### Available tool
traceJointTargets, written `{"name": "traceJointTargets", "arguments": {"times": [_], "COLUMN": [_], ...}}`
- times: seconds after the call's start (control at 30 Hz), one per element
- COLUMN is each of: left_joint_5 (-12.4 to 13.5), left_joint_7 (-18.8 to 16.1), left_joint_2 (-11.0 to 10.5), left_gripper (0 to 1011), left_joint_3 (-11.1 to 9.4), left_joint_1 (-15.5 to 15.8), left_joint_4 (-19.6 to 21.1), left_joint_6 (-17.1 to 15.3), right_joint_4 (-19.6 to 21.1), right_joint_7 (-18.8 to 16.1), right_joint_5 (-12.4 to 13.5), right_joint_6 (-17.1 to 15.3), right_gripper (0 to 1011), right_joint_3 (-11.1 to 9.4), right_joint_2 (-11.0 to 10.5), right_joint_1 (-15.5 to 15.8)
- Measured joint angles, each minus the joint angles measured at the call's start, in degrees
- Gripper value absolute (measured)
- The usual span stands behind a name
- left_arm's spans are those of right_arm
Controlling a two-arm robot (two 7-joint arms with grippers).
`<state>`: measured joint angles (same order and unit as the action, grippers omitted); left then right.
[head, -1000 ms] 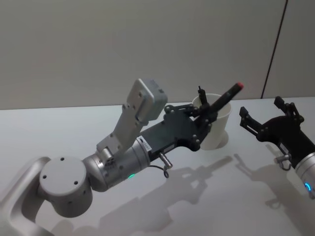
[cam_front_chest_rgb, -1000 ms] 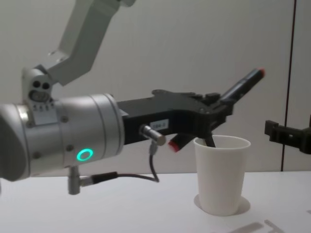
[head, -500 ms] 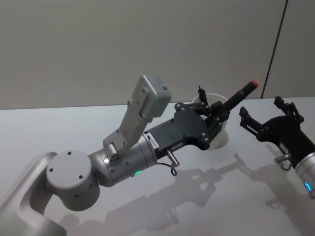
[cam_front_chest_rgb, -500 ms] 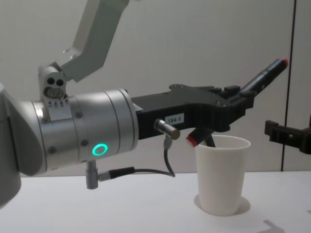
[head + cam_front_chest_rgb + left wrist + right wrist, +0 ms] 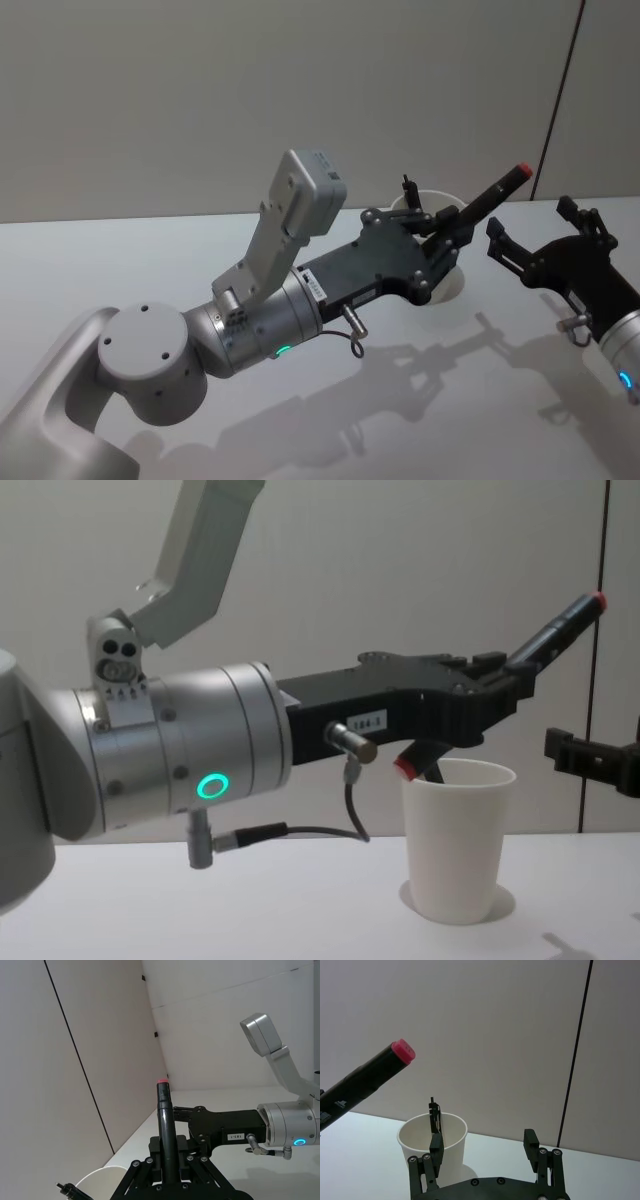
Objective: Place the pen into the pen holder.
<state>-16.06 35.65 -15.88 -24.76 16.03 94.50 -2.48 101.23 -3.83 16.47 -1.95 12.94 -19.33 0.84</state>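
One slanted pen (image 5: pixel 560 629) is clamped in my left hand (image 5: pixel 447 230), above the white pen holder (image 5: pixel 455 850) at the far right of the desk (image 5: pixel 120 260). My right hand (image 5: pixel 533 222) hangs spread open to its right. Released at this tilt, the pen could strike the rim and topple the cup. I cannot tell whether its lower end clears the rim.

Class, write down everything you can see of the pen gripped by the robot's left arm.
The pen is a thick black marker-like stick, plastic by its look, with a red tip at each end and small pale print on its barrel. It is clamped near its middle between the fingers of the left gripper, tilted, with its upper end raised toward the robot's right. Its lower red end sits near the rim of the white paper cup; whether they touch, I cannot tell.
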Motion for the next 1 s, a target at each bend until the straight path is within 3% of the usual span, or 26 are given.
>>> {"name": "traceJointTargets", "arguments": {"times": [0.23,0.5,1.0], "left_joint_5": [-0.3,-0.5,-0.6], "left_joint_7": [0.3,0.4,0.6], "left_joint_2": [0.1,0.1,0.1], "left_gripper": [186,186,186], "left_joint_3": [0.0,-0.1,-0.1], "left_joint_1": [0.1,0.2,0.3], "left_joint_4": [-0.2,-0.3,-0.4], "left_joint_6": [0.0,0.1,0.1], "right_joint_4": [0.5,3.5,11.7], "right_joint_7": [-0.5,-2.0,-2.9], "right_joint_5": [0.4,3.4,11.7], "right_joint_6": [0.0,-0.2,-2.9], "right_gripper": [1001,1002,1001], "right_joint_3": [-0.1,-1.0,-5.0], "right_joint_2": [-0.2,-1.7,-8.5], "right_joint_1": [0.2,1.7,8.6]}}
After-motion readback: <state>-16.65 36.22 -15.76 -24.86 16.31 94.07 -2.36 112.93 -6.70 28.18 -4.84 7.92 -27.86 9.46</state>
